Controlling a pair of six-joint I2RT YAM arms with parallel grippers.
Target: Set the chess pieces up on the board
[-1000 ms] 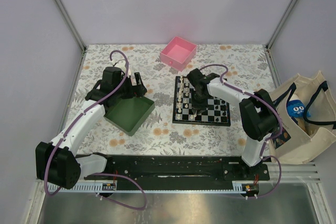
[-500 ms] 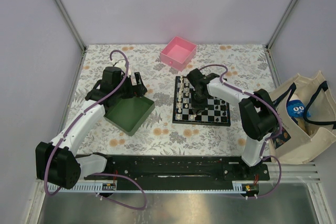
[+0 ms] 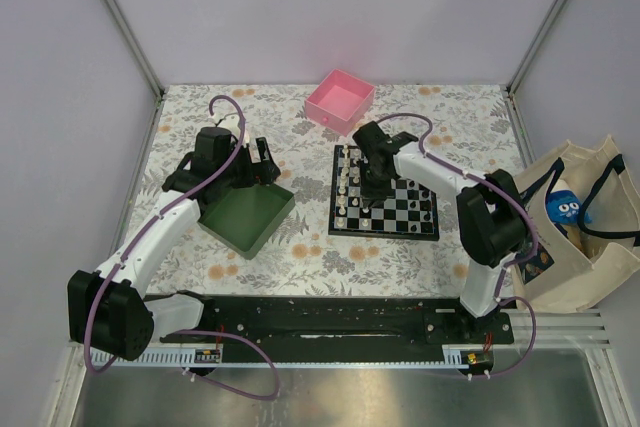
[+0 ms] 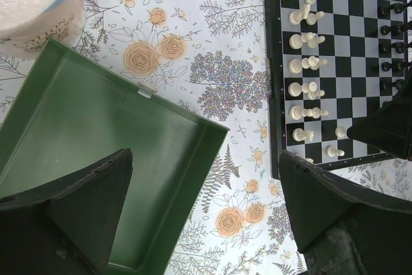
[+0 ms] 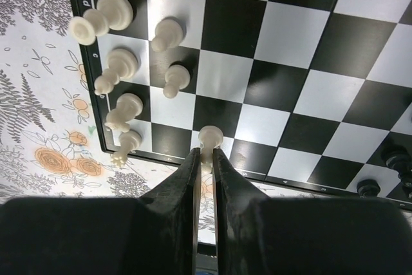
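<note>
Setting a white pawn (image 5: 210,137) at the row's end by the rim of the board (image 5: 283,43), right gripper (image 5: 205,156) pinched almost shut on it; next move probably calls for lowering it squarely, then releasing.

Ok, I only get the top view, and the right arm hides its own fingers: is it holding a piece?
Observer: Yes, the right wrist view shows the right gripper shut on a white pawn.
Operator: Whereabouts?
Observer: Near the rim of the board, in line with two other pawns.
Operator: And the left side?
Observer: The left gripper is open, fingers wide apart.
</note>
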